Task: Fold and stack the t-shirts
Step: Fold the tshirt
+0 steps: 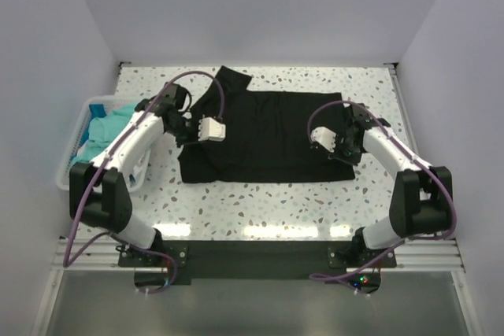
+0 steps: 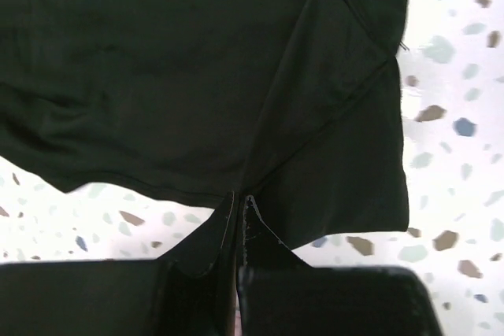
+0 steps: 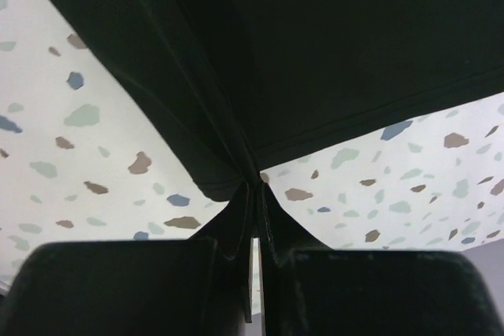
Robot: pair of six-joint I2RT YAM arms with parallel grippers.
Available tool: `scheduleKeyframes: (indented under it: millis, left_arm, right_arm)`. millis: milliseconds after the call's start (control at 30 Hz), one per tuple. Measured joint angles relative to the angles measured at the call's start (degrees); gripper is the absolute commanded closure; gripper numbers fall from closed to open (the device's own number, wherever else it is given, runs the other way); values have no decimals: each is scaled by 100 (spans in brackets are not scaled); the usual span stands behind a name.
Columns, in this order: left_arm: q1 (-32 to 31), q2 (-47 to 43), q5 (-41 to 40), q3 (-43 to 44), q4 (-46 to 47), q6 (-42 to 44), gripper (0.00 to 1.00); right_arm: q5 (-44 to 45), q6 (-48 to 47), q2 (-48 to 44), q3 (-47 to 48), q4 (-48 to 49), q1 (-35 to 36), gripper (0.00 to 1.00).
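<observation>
A wide black t-shirt point(image 1: 268, 135) lies spread across the middle of the speckled table point(image 1: 315, 76), one sleeve sticking out at the back left. My left gripper point(image 1: 187, 133) is shut on the shirt's left edge; in the left wrist view the cloth point(image 2: 197, 76) is pinched at my left gripper's tips point(image 2: 240, 198) and lifted off the table. My right gripper point(image 1: 340, 145) is shut on the shirt's right edge; in the right wrist view the cloth point(image 3: 315, 45) bunches into my right gripper's tips point(image 3: 256, 186). Teal t-shirts point(image 1: 106, 131) lie in the basket at the left.
A white slatted plastic basket point(image 1: 69, 159) stands at the table's left edge beside my left arm. White walls close off the back and both sides. A black base plate point(image 1: 260, 257) runs along the near edge.
</observation>
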Motion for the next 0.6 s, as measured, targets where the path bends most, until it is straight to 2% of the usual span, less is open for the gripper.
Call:
scheduleKeyframes:
  millis: [200,333,467,600]
  left_arm:
    - [-92,1486,-437,1591,44,9,96]
    - [-94,2068,-597,2347,59,109,96]
    - [-94,2463,-704,2769,57,223,96]
    - [-94,2673,-745,2833,63,304,94]
  right_arm:
    - [9,68,782,619,2,0,100]
    - [17,107,1158,905,-7,-2,100]
    - [20,157,1528,1276,2,-2,100]
    - [20,192,1768,1488,13,-7,100]
